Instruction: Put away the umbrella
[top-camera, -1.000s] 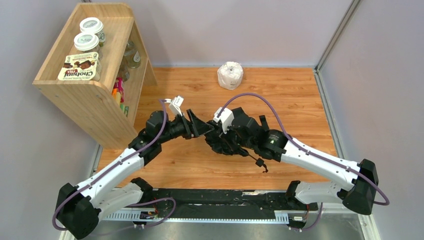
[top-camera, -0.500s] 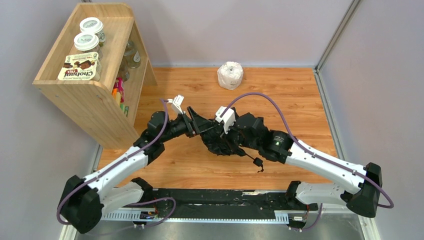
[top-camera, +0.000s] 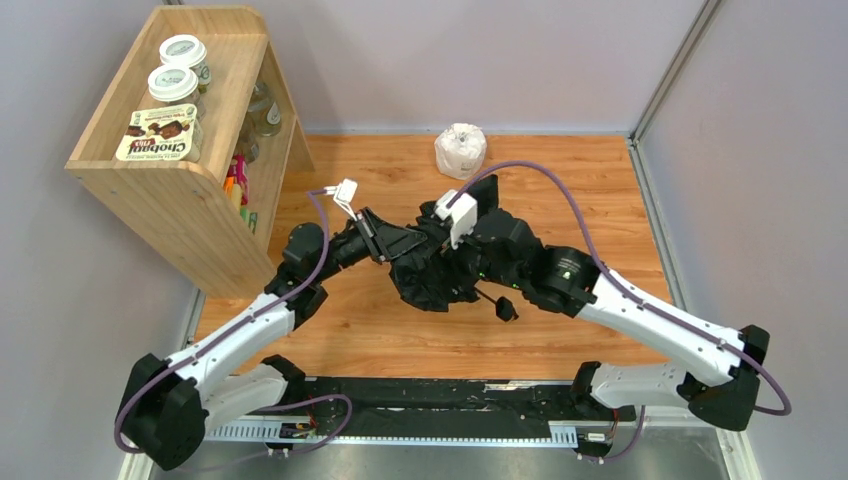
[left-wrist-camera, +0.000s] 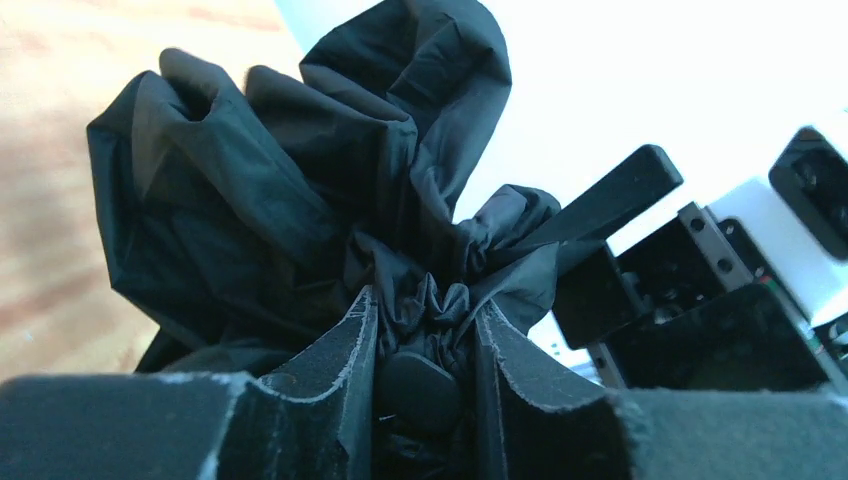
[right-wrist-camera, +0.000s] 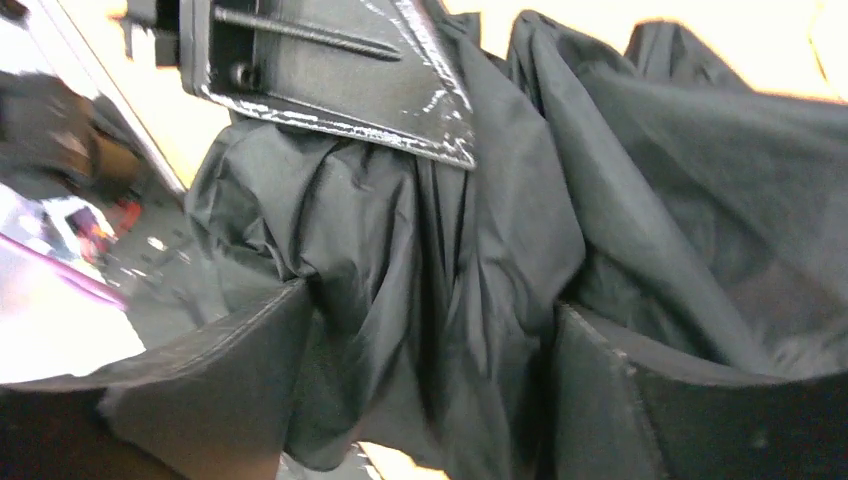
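Over the orange-brown wooden tabletop (top-camera: 600, 190), right of the light wooden shelf unit (top-camera: 150, 200), the black fabric folding umbrella (top-camera: 432, 283) is bunched mid-table between both arms. The left gripper (left-wrist-camera: 425, 310) pinches its gathered fabric; the right gripper (right-wrist-camera: 430, 330) has its fingers apart, with loose folds between them.

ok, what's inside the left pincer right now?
Bunched umbrella fabric fills the left pincer, pressed from both sides, with a rounded black piece low in the gap. The folds cover anything deeper, so no shaft can be seen there.
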